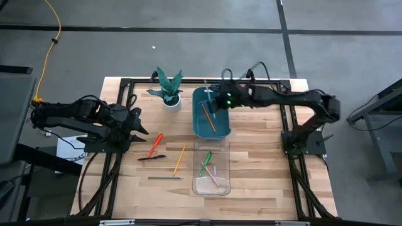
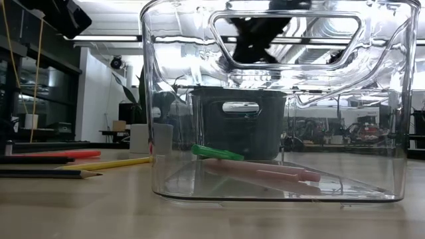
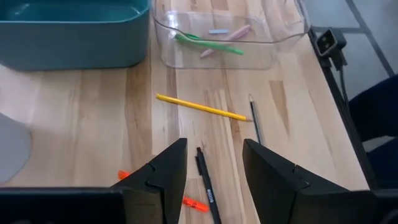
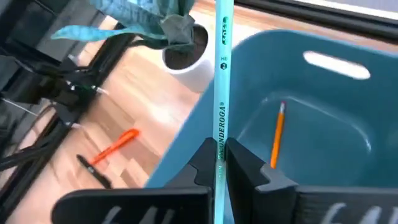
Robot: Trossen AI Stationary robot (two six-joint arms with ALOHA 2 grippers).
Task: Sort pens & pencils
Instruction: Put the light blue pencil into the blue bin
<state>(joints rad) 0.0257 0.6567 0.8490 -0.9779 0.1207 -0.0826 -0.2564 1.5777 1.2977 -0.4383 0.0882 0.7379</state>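
My right gripper [image 4: 221,163] is shut on a light teal pencil [image 4: 222,74] above the far middle part of the teal bin [image 1: 220,127], which holds an orange pencil [image 4: 277,134]. The clear bin [image 1: 221,182] holds a green pen [image 3: 208,43] and a pink pen [image 3: 227,38]. A red pen [image 1: 154,144], a black pen [image 3: 206,183], a yellow pencil [image 3: 199,107] and a grey pencil [image 3: 255,121] lie flat on the table. My left gripper [image 3: 214,152] is open above the black pen, touching nothing. My right gripper pinches the teal pencil's shaft [image 4: 221,140] between its two fingers, which lie across it. The pencil is lifted clear and runs crosswise to the fingers over the bin's rim. Its near end shows past the gripper.
A potted plant [image 1: 168,89] stands at the far edge, left of the teal bin. The clear bin sits just near of the teal bin. The loose pens and pencils lie between my left gripper [image 1: 143,125] and the clear bin. Black frame rails [image 1: 119,94] border the table.
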